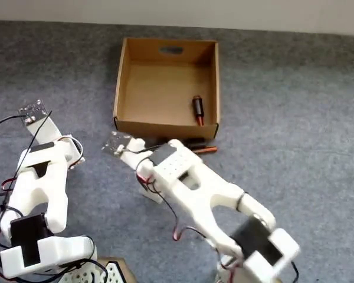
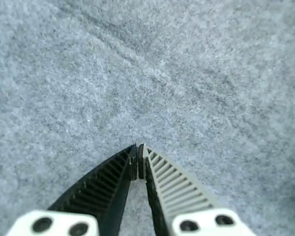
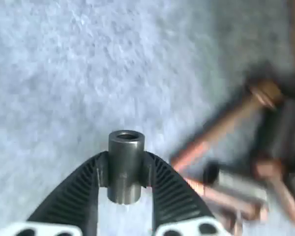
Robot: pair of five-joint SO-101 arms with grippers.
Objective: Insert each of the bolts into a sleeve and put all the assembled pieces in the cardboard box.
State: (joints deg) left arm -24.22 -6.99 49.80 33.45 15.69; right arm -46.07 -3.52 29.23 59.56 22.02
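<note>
My right gripper (image 3: 124,158) is shut on a dark metal sleeve (image 3: 126,142), which stands upright between the fingers with its hollow end showing. In the high view this gripper (image 1: 119,146) hovers just in front of the cardboard box's (image 1: 123,82) near left corner. Copper bolts (image 3: 221,128) and more dark sleeves (image 3: 280,123) lie in a loose pile on the carpet beside it, against the box's front wall (image 1: 205,150). One sleeve with a bolt in it (image 1: 197,110) lies inside the box at the right. My left gripper (image 2: 138,150) is shut on nothing, over bare carpet at the far left (image 1: 34,112).
Grey carpet (image 1: 295,118) covers the whole work surface. A perforated white plate on a cardboard piece (image 1: 109,272) peeks in at the near edge between the arms' bases. There is free room to the right of the box.
</note>
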